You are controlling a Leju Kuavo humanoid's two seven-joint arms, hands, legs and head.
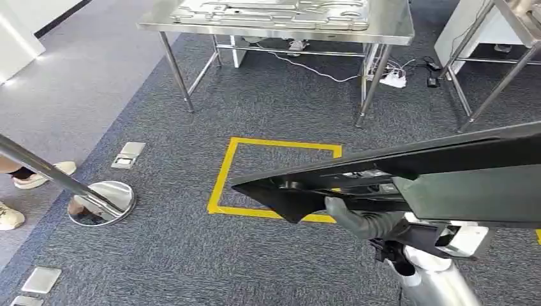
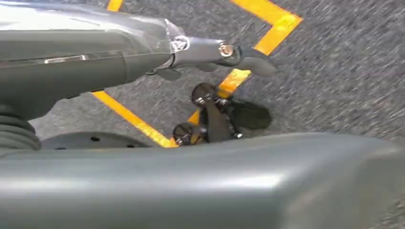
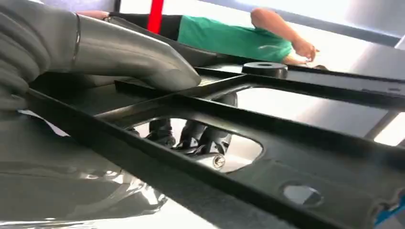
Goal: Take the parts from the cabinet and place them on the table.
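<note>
The right hand (image 3: 95, 57) grips the black part (image 3: 267, 143): its thick grey thumb lies pressed along the top face, and its dark fingers (image 3: 191, 136) curl up from beneath, seen through a cut-out in the frame. So that hand is closed on the part. In the head view the same hand (image 1: 367, 223) sits under the part (image 1: 383, 178), which juts out across the carpet (image 1: 159, 255) and tapers to a point.

The left hand (image 2: 215, 86) hangs over the floor with its fingers (image 2: 215, 119) loosely apart and nothing between them, as far as the blurred wrist view shows.

The part is a flat stamped frame, matt black, with ribs, round holes, a raised round boss and larger openings. It looks stiff and thin, probably sheet metal or hard plastic; I cannot tell which.

Progress, as I judge it: the part is out of the cabinet and being carried, so the pick is done and the placing is left. The worktop (image 1: 383, 32) stands well ahead, past a yellow tape square (image 1: 223, 172) on the floor. It is polished steel on slim steel legs and already bears a pressed silver panel (image 1: 274, 13). To the left a chrome post (image 1: 57, 175) rises from a mirror-bright round base, and a person's shoes (image 1: 44, 175) stand near it.
</note>
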